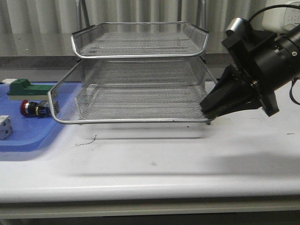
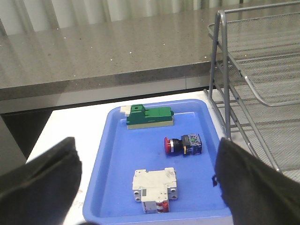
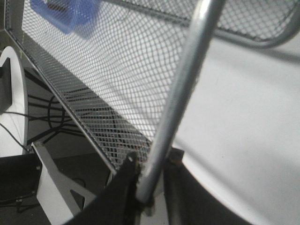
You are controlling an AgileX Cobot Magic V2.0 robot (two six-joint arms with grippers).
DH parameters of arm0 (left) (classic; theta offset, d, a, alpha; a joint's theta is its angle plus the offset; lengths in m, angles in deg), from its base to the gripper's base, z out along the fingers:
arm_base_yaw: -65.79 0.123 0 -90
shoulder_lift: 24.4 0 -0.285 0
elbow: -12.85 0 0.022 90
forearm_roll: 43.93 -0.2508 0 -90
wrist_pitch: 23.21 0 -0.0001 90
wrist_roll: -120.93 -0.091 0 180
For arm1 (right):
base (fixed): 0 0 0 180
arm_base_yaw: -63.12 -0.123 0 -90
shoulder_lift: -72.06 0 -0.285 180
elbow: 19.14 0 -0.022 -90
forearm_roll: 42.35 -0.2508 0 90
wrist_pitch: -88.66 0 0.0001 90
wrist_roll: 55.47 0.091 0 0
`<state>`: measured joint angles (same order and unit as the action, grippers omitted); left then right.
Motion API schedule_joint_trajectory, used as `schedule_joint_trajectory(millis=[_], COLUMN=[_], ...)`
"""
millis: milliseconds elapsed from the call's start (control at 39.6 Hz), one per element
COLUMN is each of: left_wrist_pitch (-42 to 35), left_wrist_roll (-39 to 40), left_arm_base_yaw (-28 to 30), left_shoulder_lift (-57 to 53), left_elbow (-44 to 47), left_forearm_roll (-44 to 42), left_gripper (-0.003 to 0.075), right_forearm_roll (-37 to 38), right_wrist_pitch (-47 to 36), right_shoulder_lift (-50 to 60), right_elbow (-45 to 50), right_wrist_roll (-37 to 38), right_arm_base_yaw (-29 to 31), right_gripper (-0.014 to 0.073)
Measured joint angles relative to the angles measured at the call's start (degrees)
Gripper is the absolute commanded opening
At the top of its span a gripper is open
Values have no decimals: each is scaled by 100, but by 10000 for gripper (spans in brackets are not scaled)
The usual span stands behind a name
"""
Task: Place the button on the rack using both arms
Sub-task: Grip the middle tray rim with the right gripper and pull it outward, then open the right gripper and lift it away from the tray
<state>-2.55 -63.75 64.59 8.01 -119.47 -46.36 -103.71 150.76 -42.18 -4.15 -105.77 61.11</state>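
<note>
Where hidden frontally, gripper (image 3: 149,187) astride rack (image 3: 183,89).

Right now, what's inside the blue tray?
The blue tray holds the red-headed push button, a green block and a white breaker-like block. In the front view the rack covers the tray's right edge.

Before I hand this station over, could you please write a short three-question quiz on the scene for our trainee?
1. True or false: the button already lies on the rack.
2. Which pincer grips the rack's rim: A) left B) right?
3. Fill in: the button lies on its side in the blue ____.

Key: 1 false; 2 B; 3 tray.
</note>
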Motion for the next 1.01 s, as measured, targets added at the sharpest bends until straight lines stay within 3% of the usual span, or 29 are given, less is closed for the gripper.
schedule_joint_trajectory(millis=[278,505,607,834,885,1011], left_wrist_pitch=[0,0,0,0,0,21], left_wrist_roll=[0,0,0,0,0,0], left_arm_base_yaw=[0,0,0,0,0,0], left_shoulder_lift=[0,0,0,0,0,0], left_elbow=[0,0,0,0,0,0], left_forearm_roll=[0,0,0,0,0,0], left_gripper=[554,554,554,554,554,554], right_forearm_roll=[102,360,517,495,483,551], right_wrist_pitch=[73,387,453,455,455,425], right_shoulder_lift=[0,0,0,180,294,640], right_elbow=[0,0,0,-290,-379,-590], right_wrist_roll=[39,-7,-21,26,128,652], right_arm_base_yaw=[0,0,0,0,26,166], right_gripper=[144,419,467,451,412,196])
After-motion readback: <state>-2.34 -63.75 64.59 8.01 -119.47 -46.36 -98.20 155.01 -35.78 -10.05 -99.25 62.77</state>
